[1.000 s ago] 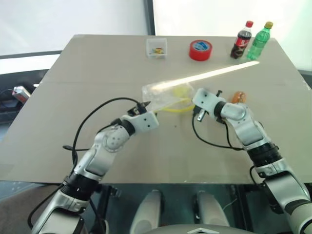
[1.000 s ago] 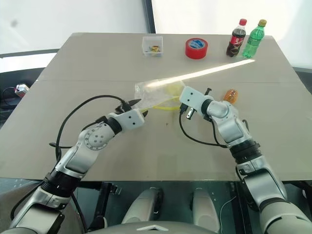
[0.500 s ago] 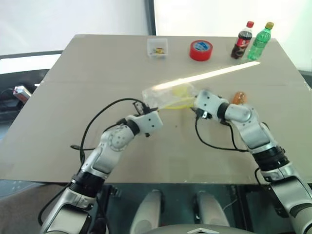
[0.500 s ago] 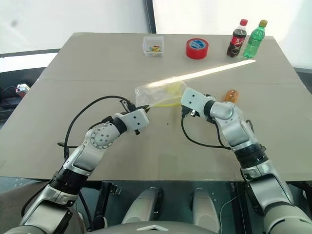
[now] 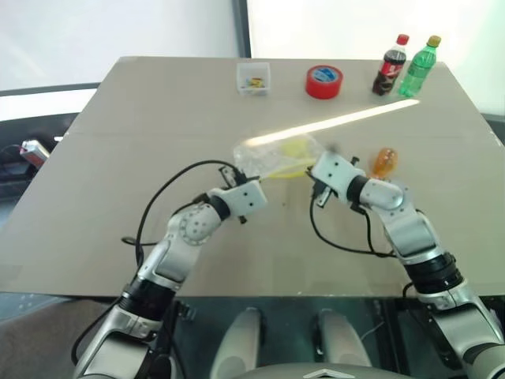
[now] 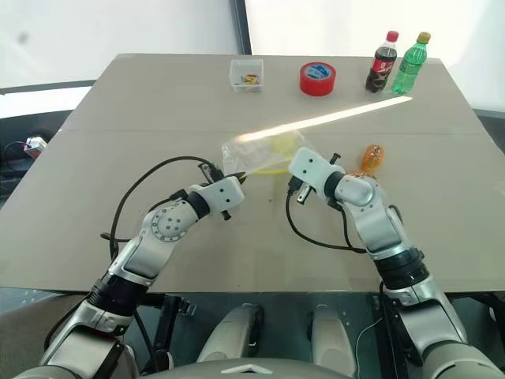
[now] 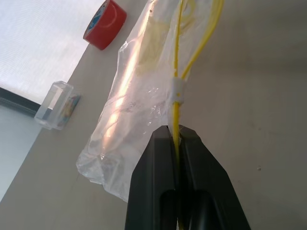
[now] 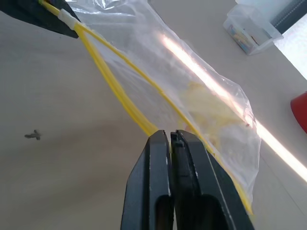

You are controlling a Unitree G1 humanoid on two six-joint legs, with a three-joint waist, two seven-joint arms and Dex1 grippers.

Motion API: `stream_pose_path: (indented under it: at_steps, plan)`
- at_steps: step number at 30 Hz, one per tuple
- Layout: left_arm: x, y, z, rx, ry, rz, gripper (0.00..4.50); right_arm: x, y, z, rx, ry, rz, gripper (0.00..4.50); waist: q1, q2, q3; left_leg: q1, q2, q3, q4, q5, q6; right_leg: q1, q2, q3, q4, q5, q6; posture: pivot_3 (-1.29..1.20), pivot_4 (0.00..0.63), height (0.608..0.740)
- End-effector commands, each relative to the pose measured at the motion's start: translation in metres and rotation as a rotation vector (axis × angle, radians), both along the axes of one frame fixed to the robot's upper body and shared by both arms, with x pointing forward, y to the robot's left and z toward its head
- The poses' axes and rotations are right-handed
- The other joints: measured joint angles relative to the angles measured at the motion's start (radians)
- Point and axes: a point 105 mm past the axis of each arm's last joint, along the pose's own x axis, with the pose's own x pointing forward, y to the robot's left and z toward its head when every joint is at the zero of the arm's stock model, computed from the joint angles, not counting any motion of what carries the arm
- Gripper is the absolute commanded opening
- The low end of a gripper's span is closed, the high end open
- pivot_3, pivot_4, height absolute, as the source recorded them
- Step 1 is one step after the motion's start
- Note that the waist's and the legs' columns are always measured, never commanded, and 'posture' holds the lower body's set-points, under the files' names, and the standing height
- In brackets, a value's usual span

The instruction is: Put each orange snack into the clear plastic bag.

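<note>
A small clear box (image 5: pixel 253 78), red tape roll (image 5: pixel 324 81), cola bottle (image 5: pixel 392 65) and green bottle (image 5: pixel 419 66) line the table's (image 5: pixel 158 110) far edge.

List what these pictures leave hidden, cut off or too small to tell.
- Bag contents: yellowish shapes behind crinkled, glaring plastic in the eye and wrist views; whether a snack is inside cannot be told.
- Second snack: one snack lies on the table; any other may be hidden by the bag or arms.
- Box contents: too small.
- Bottle labels: too small.
- Tape: cut off by the right wrist view's edge.
</note>
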Motion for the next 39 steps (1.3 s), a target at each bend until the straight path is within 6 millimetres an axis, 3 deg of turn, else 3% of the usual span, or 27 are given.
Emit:
stream_pose_path:
  at_steps: [1,9,14,19,23,31,35,39]
  plan:
    - [-0.002,-0.005,0.017,-0.025,-0.053,-0.028,0.00,0.003,0.003,0.012,0.013,-0.046,0.008,0.06,0.000,0.000,0.000,0.000,0.000,0.000,0.000,0.000,0.000,0.000,0.000,0.000,0.000,0.000,0.000,0.00,0.150,0.740]
    - [-0.018,-0.022,0.020,-0.069,-0.036,-0.118,0.00,0.018,0.010,0.001,-0.003,-0.020,-0.007,0.06,-0.002,0.000,0.000,0.000,0.000,0.000,0.000,0.000,0.000,0.000,0.000,0.000,0.000,0.000,0.000,0.00,0.150,0.740]
    - [-0.016,-0.009,0.015,-0.070,-0.015,-0.048,0.00,0.036,0.023,-0.006,-0.178,-0.138,0.050,0.06,-0.009,0.000,0.000,0.001,0.001,0.001,0.000,0.000,0.000,0.000,0.001,0.000,0.000,0.000,-0.001,0.00,0.150,0.740]
    - [-0.011,0.001,0.016,-0.051,-0.024,0.002,0.00,0.041,0.041,-0.001,-0.356,-0.361,0.173,2.35,-0.018,0.000,0.000,0.001,0.001,0.000,0.000,0.000,0.000,0.000,0.001,0.000,0.000,0.000,-0.001,0.00,0.150,0.740]
    - [-0.008,0.006,0.018,-0.050,-0.035,0.023,0.00,0.037,0.046,-0.008,-0.404,-0.402,0.239,4.42,-0.019,0.000,0.000,0.000,0.001,0.000,0.000,0.000,0.000,0.000,0.001,0.000,0.000,0.000,-0.001,0.00,0.150,0.740]
    - [-0.008,0.003,0.018,-0.058,-0.038,0.029,0.00,0.040,0.034,0.001,-0.384,-0.445,0.180,4.47,-0.021,0.000,0.000,0.001,0.001,0.000,0.000,0.000,0.000,0.000,0.001,0.001,0.001,0.001,-0.001,0.00,0.150,0.740]
    - [-0.005,0.004,0.018,-0.054,-0.044,0.046,0.00,0.022,0.023,0.018,-0.218,-0.365,0.173,4.47,-0.018,0.000,0.000,0.000,0.001,0.000,0.000,0.000,0.000,0.000,0.001,0.001,0.000,0.001,-0.001,0.00,0.150,0.740]
    - [0.000,0.008,0.019,-0.047,-0.050,0.070,0.00,-0.002,-0.014,0.025,0.073,-0.120,0.065,4.47,-0.013,0.000,0.000,0.000,0.001,-0.002,0.000,0.000,0.000,0.000,0.001,0.000,0.000,0.001,-0.001,0.00,0.150,0.740]
